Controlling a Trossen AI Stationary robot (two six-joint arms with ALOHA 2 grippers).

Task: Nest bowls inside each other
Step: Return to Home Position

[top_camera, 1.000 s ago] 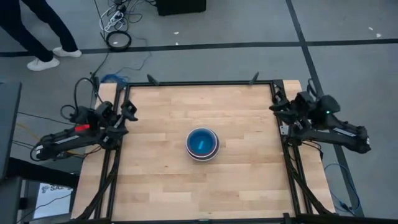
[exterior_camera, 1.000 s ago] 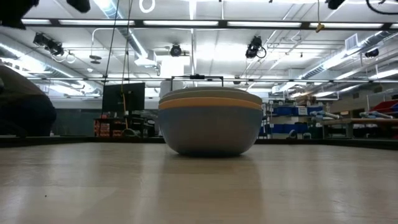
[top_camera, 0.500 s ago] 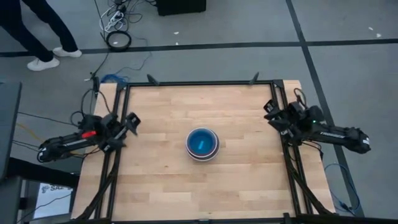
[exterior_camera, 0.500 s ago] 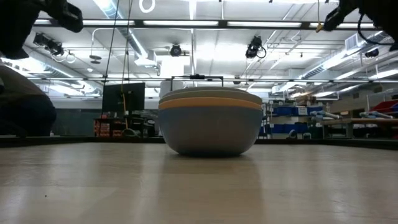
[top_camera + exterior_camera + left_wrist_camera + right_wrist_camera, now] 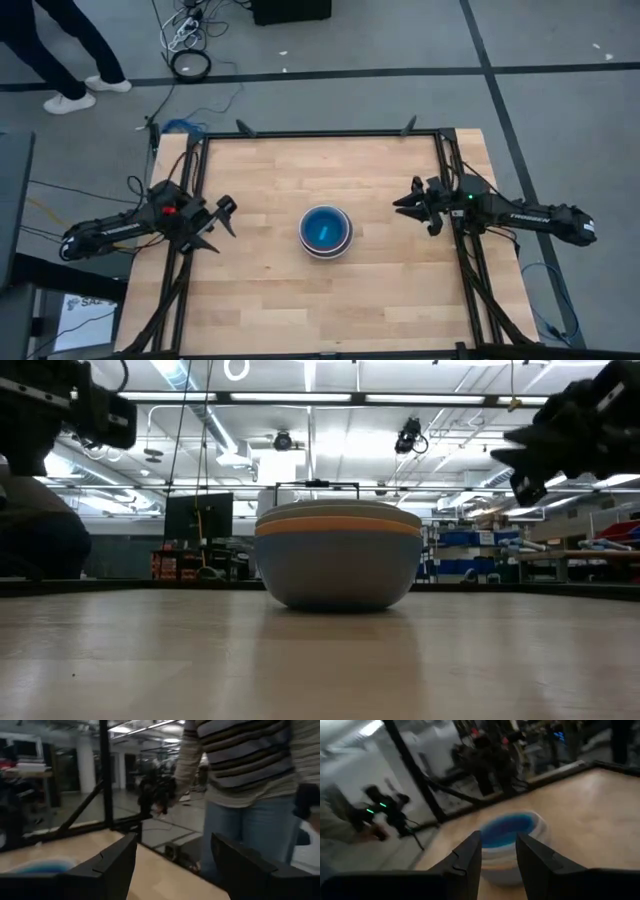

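The bowls stand nested in one stack (image 5: 325, 232) at the table's middle. From above, the blue bowl's inside shows within pale rims. In the low view the stack (image 5: 338, 555) rests on the grey outer bowl's base, with an orange band and a white rim above it. My left gripper (image 5: 222, 222) hovers open over the table's left side, pointing past the stack on its near side; its fingers (image 5: 175, 870) hold nothing. My right gripper (image 5: 412, 208) hovers open at the right side and faces the stack (image 5: 512, 837), with nothing between its fingers (image 5: 497, 862).
Black frame rails (image 5: 320, 133) run along the table's far, left and right edges. A person in a striped top (image 5: 250, 780) stands beyond the table. Another person's legs (image 5: 60, 60) and cables (image 5: 190, 62) are on the floor at the far left. Bare wood surrounds the stack.
Both grippers have come down from high at the table's left and right sides. The left has gone toward the near edge and a little toward the stack, turning as it sank. The right has gone left toward the stack and toward the near edge. The stack has kept still.
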